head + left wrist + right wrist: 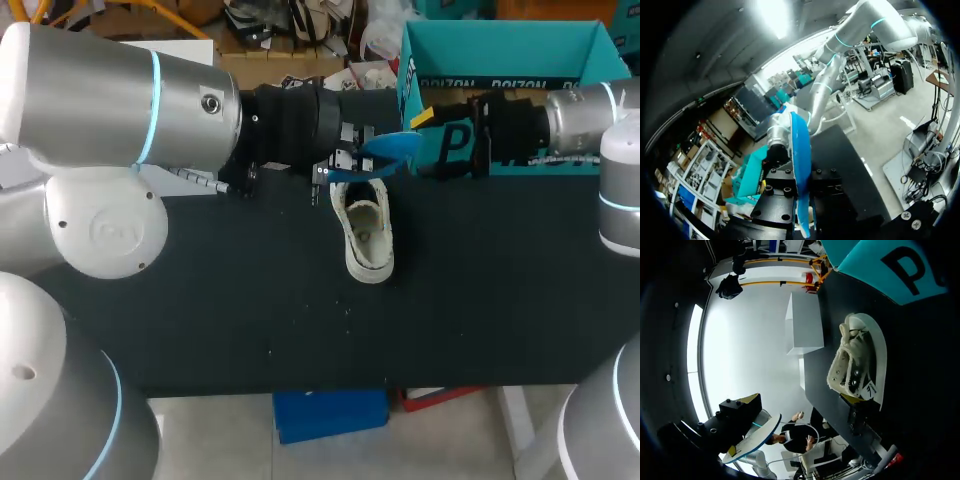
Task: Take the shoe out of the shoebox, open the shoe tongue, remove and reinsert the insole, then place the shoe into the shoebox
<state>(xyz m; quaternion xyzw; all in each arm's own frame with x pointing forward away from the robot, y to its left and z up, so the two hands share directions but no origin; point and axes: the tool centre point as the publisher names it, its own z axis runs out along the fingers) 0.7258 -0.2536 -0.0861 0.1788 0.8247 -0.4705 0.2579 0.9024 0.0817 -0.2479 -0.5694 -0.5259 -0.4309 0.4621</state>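
Blue insole (392, 148) clenched between the left fingers (777, 187), held just beyond the white shoe (367, 232); the shoe lies on the black counter (200, 300), near the teal shoebox (500, 45).

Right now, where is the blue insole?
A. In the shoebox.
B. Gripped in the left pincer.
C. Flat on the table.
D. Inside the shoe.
B: the left pincer is shut on the blue insole, holding it clear of the white shoe lying on the table.
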